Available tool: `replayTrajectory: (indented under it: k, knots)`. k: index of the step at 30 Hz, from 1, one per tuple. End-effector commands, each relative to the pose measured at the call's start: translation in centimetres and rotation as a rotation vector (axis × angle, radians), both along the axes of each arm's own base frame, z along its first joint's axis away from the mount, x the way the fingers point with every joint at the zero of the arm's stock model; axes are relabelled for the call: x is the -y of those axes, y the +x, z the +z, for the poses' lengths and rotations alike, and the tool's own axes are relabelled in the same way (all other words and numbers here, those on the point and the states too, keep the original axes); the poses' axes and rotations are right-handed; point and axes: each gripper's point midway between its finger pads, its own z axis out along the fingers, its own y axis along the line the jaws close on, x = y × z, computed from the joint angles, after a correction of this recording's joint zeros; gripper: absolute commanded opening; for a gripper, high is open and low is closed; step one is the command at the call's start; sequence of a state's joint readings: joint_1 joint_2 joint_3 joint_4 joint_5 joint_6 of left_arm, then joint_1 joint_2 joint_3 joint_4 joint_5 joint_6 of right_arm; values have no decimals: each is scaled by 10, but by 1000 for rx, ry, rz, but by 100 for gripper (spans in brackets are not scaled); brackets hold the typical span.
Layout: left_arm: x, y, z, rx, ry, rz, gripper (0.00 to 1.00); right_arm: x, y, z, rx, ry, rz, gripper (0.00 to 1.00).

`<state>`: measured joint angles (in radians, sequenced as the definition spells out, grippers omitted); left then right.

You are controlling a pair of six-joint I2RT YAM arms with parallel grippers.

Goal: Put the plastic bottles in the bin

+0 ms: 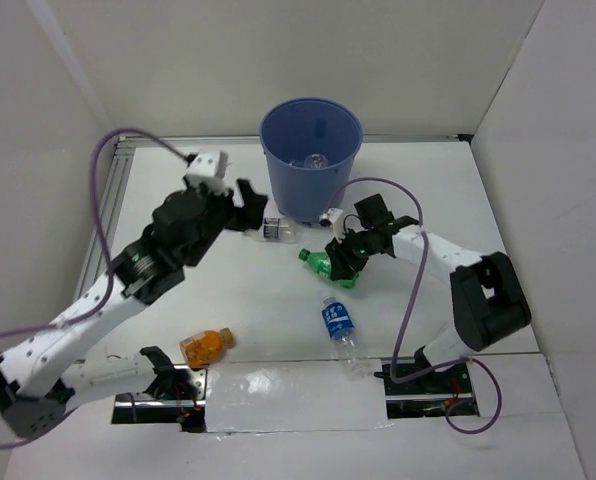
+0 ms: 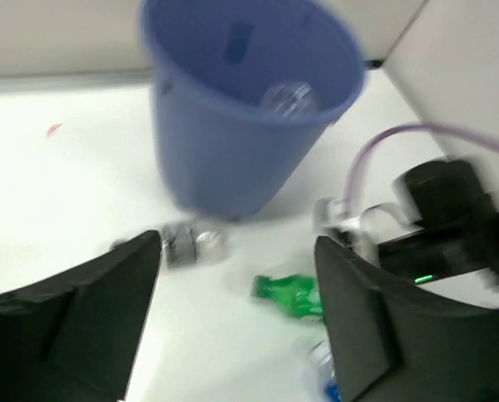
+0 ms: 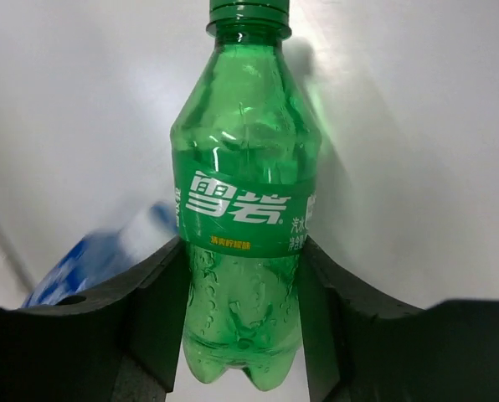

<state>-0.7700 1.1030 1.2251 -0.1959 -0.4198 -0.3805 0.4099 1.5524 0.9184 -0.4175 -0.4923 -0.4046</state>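
Right end effector (image 1: 343, 264) clamped on green bottle (image 3: 245, 209) near the bin (image 1: 288, 180). Left end effector (image 1: 250, 210) spread apart high above the tabletop. Orange bottle (image 1: 206, 345) and blue-labelled bottle (image 1: 336, 320) lie on tabletop (image 1: 258, 300).

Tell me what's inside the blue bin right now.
One clear plastic bottle lies at the bottom of the bin. Its near wall hides part of the floor in both the top and left wrist views, so anything against that side cannot be seen.

The green translucent plastic bottle (image 3: 243, 151) gleams glossy; the round blue plastic bin (image 1: 313, 195) looks smooth and duller.
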Motion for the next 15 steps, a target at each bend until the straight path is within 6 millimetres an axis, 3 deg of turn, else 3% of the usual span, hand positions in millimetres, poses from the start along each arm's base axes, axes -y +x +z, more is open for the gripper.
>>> replayTrajectory:
  k: [1,2,3,4,6,7,8,9,10,12,14,15]
  knots:
    - [-28,-26,-80,-194,28,61,83,-18,-54,81,98,231,365,21]
    - [-34,-33,-95,-244,-6,89,78,-17,-54,102,163,247,393,18]
    - [-45,-36,-118,-293,-7,130,63,-16,-55,117,214,249,413,13]
    - [-48,-38,-125,-333,-77,171,54,-16,-53,148,327,256,448,11]
    - [-60,-36,-141,-410,-143,235,42,-17,-47,176,430,254,489,11]
    - [-56,-35,-146,-454,-196,234,43,-17,-46,193,474,257,497,11]
    - [-52,-31,-157,-528,-271,277,49,-21,-35,226,566,269,484,11]
    - [-57,-26,-167,-575,-317,318,58,-23,-26,241,602,277,465,11]
    - [-51,-26,-174,-633,-359,310,74,-28,-10,263,685,291,443,10]
    - [-43,-13,-189,-721,-452,361,85,-31,15,308,791,312,322,10]
    - [-41,3,-193,-783,-560,396,95,-31,55,335,902,299,203,12]
    - [-37,14,-201,-814,-571,407,96,-31,69,359,961,299,162,12]
